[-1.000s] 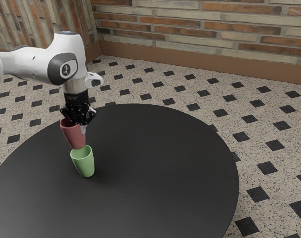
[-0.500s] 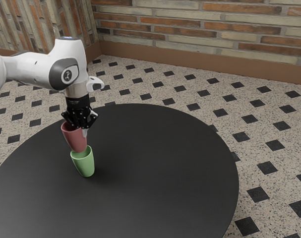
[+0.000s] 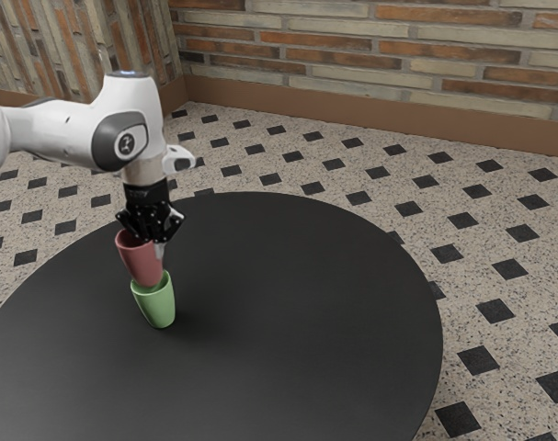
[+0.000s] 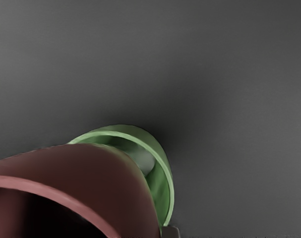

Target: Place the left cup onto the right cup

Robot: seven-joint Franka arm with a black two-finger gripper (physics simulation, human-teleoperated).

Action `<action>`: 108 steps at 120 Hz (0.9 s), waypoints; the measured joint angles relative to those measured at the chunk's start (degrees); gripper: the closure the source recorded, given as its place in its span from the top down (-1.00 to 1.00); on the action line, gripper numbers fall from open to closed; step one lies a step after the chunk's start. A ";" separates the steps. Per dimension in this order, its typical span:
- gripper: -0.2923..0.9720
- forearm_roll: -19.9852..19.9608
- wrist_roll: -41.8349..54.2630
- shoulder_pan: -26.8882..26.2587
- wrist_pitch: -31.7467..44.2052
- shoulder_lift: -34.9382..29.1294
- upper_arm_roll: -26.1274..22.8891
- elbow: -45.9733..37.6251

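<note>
Leaning red cup (image 3: 141, 262), mouth up, base in green cup (image 3: 155, 305), hand (image 3: 150, 241) gripping its rim

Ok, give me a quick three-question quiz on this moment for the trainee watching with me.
1. True or false: the red cup stands upright on the table, apart from the green cup.
2. What is the gripper shut on? A) the green cup B) the red cup C) nothing
3. Fill in: the red cup's base sits in the mouth of the ___ cup.
Key: 1 false, it is tilted with its base in the green cup; 2 B; 3 green.
</note>
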 joint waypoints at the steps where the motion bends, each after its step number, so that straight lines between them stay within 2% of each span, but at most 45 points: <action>1: -0.70 0.00 -0.01 0.00 0.01 -0.05 0.00 -0.06; 81: -0.70 -0.52 -0.60 0.00 1.98 0.01 0.00 -1.98; 89: -0.58 -0.65 -0.63 0.00 2.08 0.02 0.01 -2.02; 108: -0.06 -0.85 -0.66 -0.05 2.21 0.02 -0.02 -2.03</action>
